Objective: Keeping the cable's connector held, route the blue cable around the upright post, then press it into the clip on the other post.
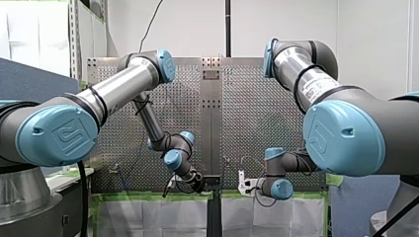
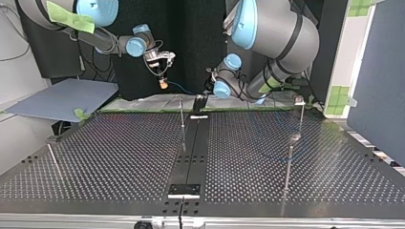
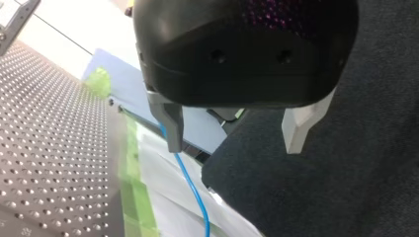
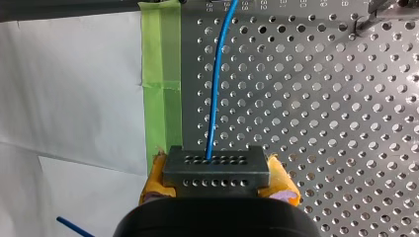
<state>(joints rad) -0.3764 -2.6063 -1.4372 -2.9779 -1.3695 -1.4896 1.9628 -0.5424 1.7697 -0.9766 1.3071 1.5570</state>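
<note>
Hidden: the blue cable point(image 4: 215, 98) is too faint to trace across the bench point(image 2: 119, 157) in the top view. The clip on the thin posts point(image 2: 182, 117) cannot be made out.
Right jaws: yellow pads point(image 4: 282, 181) clamped on the dark connector point(image 4: 216, 168) at the bench edge. The cable leaves it over the perforations.
Left jaws: wide apart, holding nothing. The cable passes just beside one metal finger point(image 3: 170, 126); contact unclear.
</note>
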